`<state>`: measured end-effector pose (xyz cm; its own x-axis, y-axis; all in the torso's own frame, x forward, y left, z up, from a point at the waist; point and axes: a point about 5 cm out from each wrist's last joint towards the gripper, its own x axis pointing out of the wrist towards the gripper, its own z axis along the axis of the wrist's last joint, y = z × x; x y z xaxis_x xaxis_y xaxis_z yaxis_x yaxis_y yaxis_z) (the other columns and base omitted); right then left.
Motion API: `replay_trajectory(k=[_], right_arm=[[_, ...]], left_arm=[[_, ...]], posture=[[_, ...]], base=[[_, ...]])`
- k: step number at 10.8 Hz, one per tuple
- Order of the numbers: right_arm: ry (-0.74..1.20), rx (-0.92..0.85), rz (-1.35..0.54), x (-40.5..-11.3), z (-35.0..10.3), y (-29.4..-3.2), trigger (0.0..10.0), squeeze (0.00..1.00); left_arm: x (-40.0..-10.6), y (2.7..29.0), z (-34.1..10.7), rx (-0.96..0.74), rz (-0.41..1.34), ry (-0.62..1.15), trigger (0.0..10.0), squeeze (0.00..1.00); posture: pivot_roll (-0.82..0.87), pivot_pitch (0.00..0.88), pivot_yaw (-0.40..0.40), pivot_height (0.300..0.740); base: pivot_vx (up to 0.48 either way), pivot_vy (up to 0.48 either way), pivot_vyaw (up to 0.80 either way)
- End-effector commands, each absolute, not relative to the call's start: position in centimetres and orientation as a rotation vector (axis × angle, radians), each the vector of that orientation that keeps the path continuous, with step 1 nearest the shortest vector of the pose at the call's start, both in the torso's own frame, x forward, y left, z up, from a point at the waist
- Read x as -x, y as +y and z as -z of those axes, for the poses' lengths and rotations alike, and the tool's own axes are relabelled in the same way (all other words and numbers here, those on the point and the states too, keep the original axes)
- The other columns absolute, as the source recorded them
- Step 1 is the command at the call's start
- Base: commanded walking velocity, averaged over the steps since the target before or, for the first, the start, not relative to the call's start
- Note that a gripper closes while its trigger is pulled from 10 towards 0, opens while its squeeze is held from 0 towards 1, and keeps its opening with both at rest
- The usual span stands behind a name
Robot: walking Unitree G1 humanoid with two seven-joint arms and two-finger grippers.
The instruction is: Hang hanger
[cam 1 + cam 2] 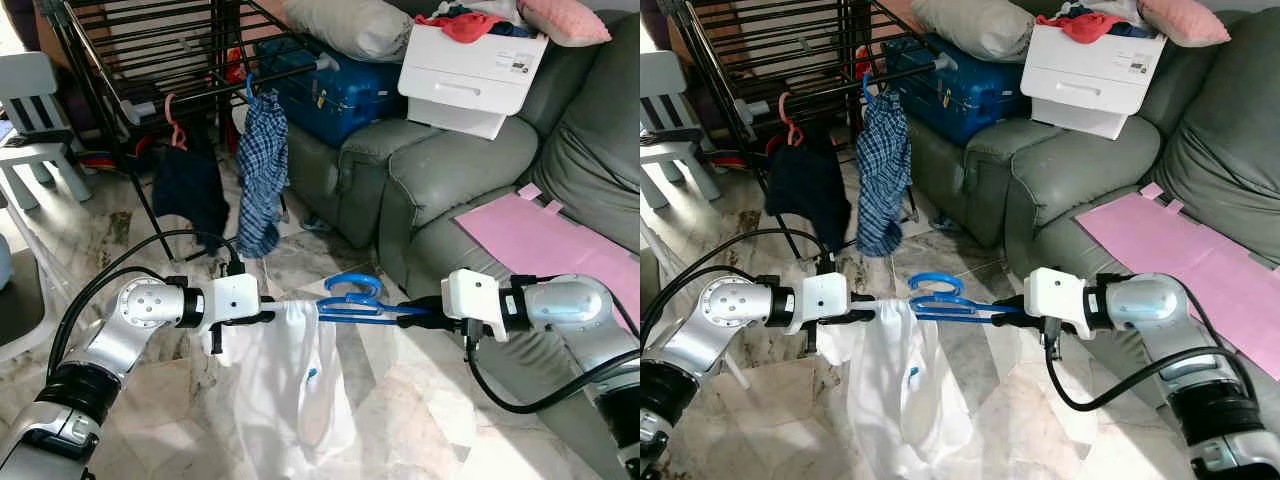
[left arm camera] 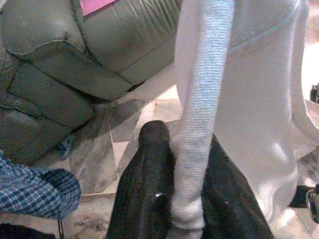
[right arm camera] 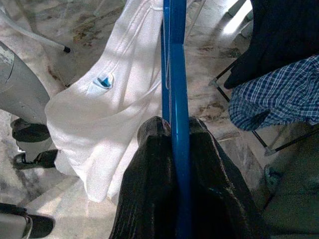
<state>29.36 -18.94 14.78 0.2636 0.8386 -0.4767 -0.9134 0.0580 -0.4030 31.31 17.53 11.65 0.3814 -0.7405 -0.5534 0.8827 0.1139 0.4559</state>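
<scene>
Both arms are up in front of the chest, and strung between them is the blue hanger (image 1: 355, 300) with a white garment (image 1: 290, 390) draped from it. The right gripper (image 1: 415, 313) has its fingers (image 3: 149, 199) pressed onto the hanger's blue bar, pinching it at the end nearest the sofa (image 1: 480, 170). The left gripper (image 1: 265, 318) has its fingers (image 2: 149, 189) clamped on a ribbed white edge of the garment, at the hanger's other end.

So the hanger lies level, its long axis running straight across from one gripper to the other, hook curling upward near the middle, and the cloth falls down towards the marble floor (image 1: 400, 400). Nothing carries it but the two grippers.

Now the relation that matters: the black drying rack (image 1: 150, 60) stands ahead and off to the robot's left, well apart from the hanger and higher up. A checked blue garment (image 1: 262, 170) and a dark garment (image 1: 190, 195) already hang from it, the dark one on a pink hanger (image 1: 175, 125).

My read is that the hook has to travel forward and left, up to a rack bar. The left arm is the nearer one to the rack, yet it's the right fingers that hold the hanger itself, so the right arm would have the longer reach across.
</scene>
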Motion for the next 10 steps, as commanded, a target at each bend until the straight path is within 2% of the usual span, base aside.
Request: replay_trajectory(k=[1,3,4,7,10], right_arm=[[0.064,0.749,-1.348,-29.7,-15.8,-18.3,10.0,0.0],[0.072,0.736,-1.347,-29.8,-15.6,-18.2,10.0,0.0],[0.107,0.69,-1.355,-29.8,-15.5,-18.3,10.0,1.0],[0.211,0.776,-1.357,-30.2,-15.6,-19.9,10.0,1.0],[0.137,0.843,-1.17,-32.1,-17.9,-21.2,10.0,1.0]], left_arm=[[-31.5,17.3,-12.0,-0.816,1.21,0.197,0.0,0.0],[-31.4,17.4,-11.8,-0.809,1.215,0.205,0.0,0.0],[-31.3,17.5,-11.7,-0.796,1.213,0.21,0.0,0.0],[-31.6,18.6,-11.4,-0.77,1.157,0.236,0.0,0.0],[-31.5,19.2,-11.0,-0.7,1.112,0.244,0.0,0.0]], posture=[[-0.12,0.0,0.001,0.74],[-0.12,0.0,0.0,0.74],[-0.12,0.0,-0.001,0.74],[-0.12,0.0,-0.005,0.74],[-0.12,0.0,-0.005,0.74]], base=[[0.0,0.0,0.0],[0.0,0.0,0.0],[0.0,0.0,0.0],[0.0,0.0,0.0],[0.0,0.0,0.0]])
